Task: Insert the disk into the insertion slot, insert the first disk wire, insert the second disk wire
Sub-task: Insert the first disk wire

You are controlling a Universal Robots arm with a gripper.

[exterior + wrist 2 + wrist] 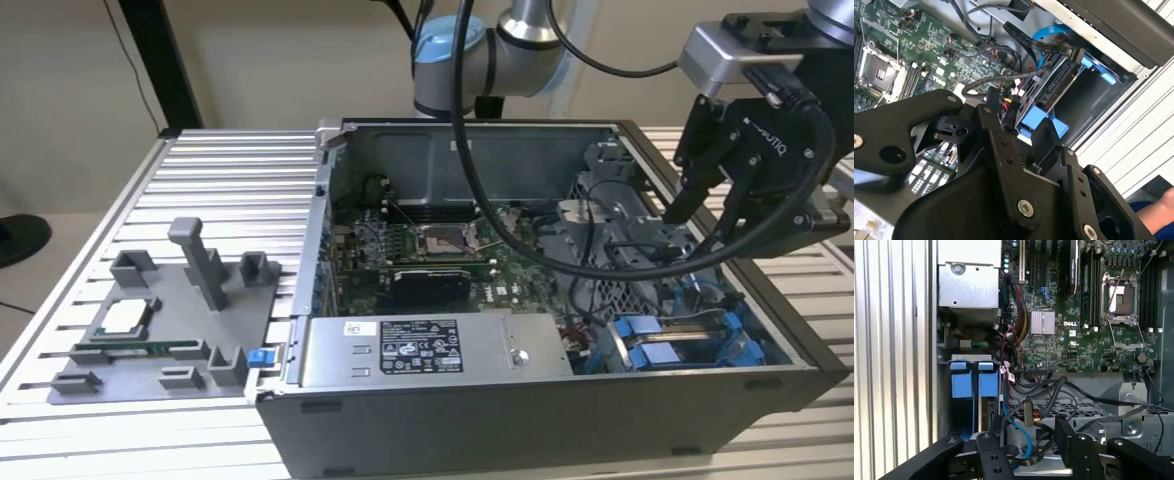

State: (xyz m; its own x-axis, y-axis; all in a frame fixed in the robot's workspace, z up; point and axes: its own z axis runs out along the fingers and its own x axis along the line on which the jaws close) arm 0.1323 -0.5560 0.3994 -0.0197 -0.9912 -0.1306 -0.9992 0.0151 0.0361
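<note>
The disk sits in the insertion slot (741, 318) at the case's front corner, on the exterior view's right. Its blue carrier tabs (654, 345) (1035, 120) (971, 382) stick out of the bay. My gripper (731, 222) (1016, 131) (1026, 432) hangs just above this bay, open, with loose wires under the gap between its fingers. A black wire with a flat plug (1027, 411) and a blue wire (1021, 435) (1048, 32) lie there. I cannot tell whether either wire is plugged into the disk.
The open computer case (534, 410) stands on a slatted aluminium table (227, 180). A grey metal box with a sticker (414, 350) fills its front. The green motherboard (427, 250) (1079, 335) lies behind. A grey parts fixture (174, 320) stands beside the case.
</note>
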